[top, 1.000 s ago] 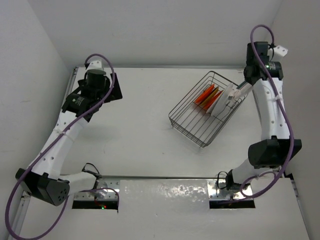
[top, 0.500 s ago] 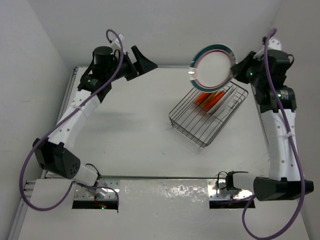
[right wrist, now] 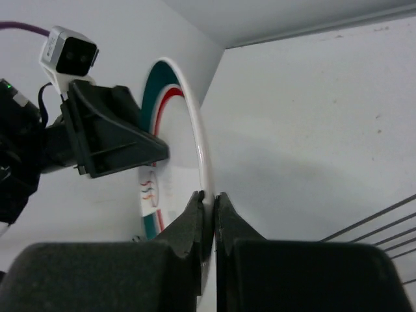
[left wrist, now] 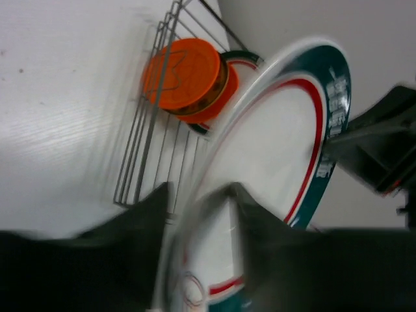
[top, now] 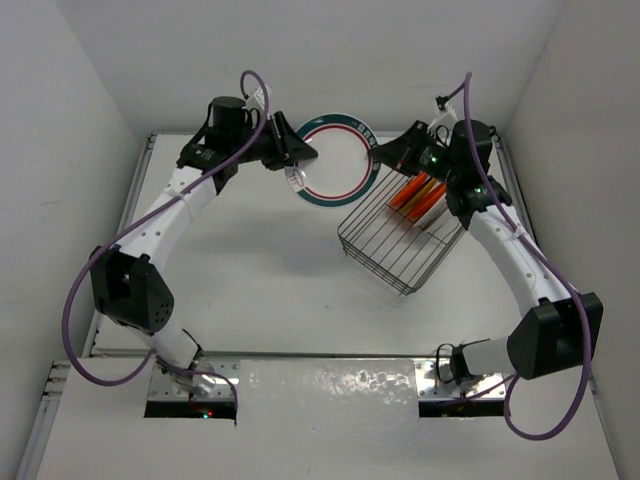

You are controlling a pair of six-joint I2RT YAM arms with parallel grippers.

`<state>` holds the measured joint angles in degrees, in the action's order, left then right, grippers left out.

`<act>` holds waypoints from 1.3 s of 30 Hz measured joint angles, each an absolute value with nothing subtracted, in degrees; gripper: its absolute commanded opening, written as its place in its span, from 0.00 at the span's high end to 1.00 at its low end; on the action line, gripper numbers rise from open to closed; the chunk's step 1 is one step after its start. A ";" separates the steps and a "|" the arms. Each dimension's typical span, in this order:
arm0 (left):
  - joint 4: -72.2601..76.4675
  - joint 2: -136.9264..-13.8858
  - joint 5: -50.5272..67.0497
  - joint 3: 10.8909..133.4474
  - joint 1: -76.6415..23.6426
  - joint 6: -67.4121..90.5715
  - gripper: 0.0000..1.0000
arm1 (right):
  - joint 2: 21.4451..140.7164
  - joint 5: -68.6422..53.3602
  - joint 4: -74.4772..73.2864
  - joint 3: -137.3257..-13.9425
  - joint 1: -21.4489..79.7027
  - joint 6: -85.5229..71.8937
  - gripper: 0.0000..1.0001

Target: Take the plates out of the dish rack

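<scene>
The white table [top: 260, 260] lies under both my arms. On its far right part sits the dish rack [top: 400, 250], with orange plates [top: 415, 192] standing on edge in its far end. One green-rimmed white plate [top: 335, 170] is out of the rack, lifted in the air beside its far left corner, between my two hands. My right gripper [right wrist: 209, 201] is pinched tight on that plate's rim. My left gripper [left wrist: 200, 192] has a finger on each side of the opposite rim; through the blur I cannot tell whether it presses.
</scene>
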<state>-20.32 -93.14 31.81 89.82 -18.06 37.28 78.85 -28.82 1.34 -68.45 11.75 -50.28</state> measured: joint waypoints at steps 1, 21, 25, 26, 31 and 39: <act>-20.97 -93.14 31.64 89.93 -18.04 36.67 1.00 | 78.91 -29.06 2.72 -68.45 11.81 -51.00 1.00; -14.35 -119.50 19.57 88.95 3.38 35.99 0.64 | 82.56 31.03 -55.94 -95.00 7.42 -39.81 0.13; -14.17 -124.70 19.59 90.11 3.77 35.66 0.08 | 84.16 33.01 -58.24 -94.04 3.03 -37.17 0.28; -14.48 -125.23 19.51 90.43 3.84 35.79 0.00 | 84.51 32.93 -58.22 -93.78 2.04 -36.71 0.29; -17.26 -124.84 14.85 91.72 3.84 35.40 0.00 | 89.06 31.11 -57.14 -95.20 -0.14 -34.35 0.34; -32.67 -108.57 -3.38 85.06 3.86 34.26 0.00 | 96.25 27.11 -53.08 -94.21 0.14 -33.87 0.43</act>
